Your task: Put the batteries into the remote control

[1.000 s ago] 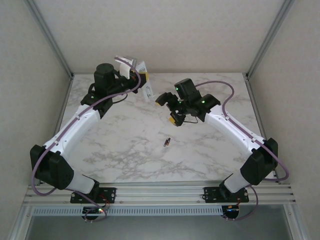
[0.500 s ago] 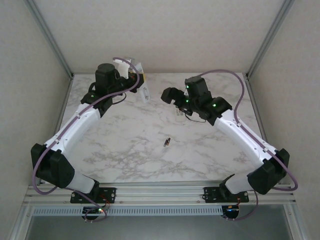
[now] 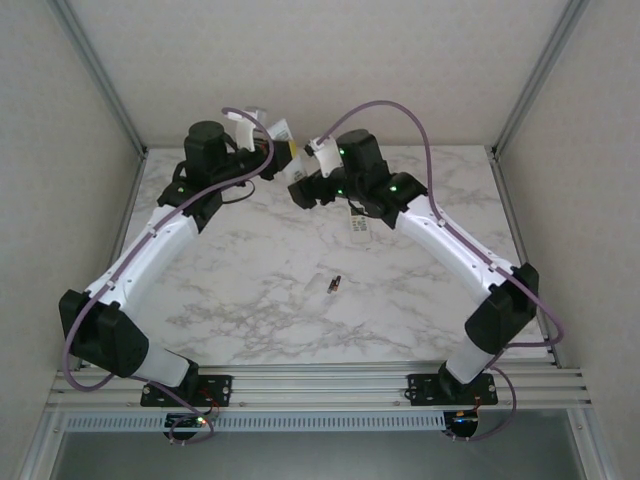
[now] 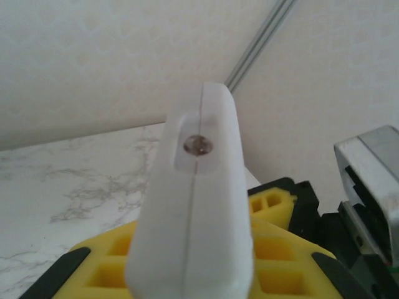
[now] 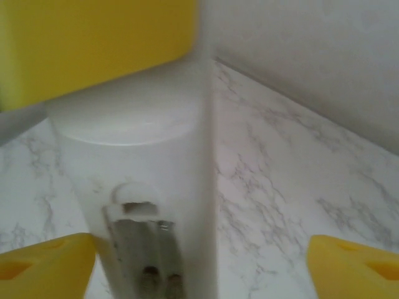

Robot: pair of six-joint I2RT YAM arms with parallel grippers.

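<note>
My left gripper (image 3: 276, 156) is shut on the white remote control (image 3: 283, 133) and holds it up over the table's back left. Seen from the left wrist, the remote (image 4: 198, 205) stands between the yellow pads (image 4: 274, 261), its end window facing the camera. My right gripper (image 3: 303, 188) is open right beside it. From the right wrist, the remote's open battery bay (image 5: 144, 252) faces me between the wide-apart yellow fingertips (image 5: 43, 268), closer to the left one. Two dark batteries (image 3: 335, 284) with reddish parts lie side by side mid-table.
A small flat white piece with dark marks (image 3: 358, 225) lies on the marble table (image 3: 250, 300) under the right forearm. Frame posts and walls close in the back and both sides. The left gripper's yellow pad (image 5: 93, 43) sits near the top left of the right wrist view.
The right arm has swung left and back from mid-table to the held remote, its jaws narrowing slightly. The left arm has lifted and tilted the remote a little.
</note>
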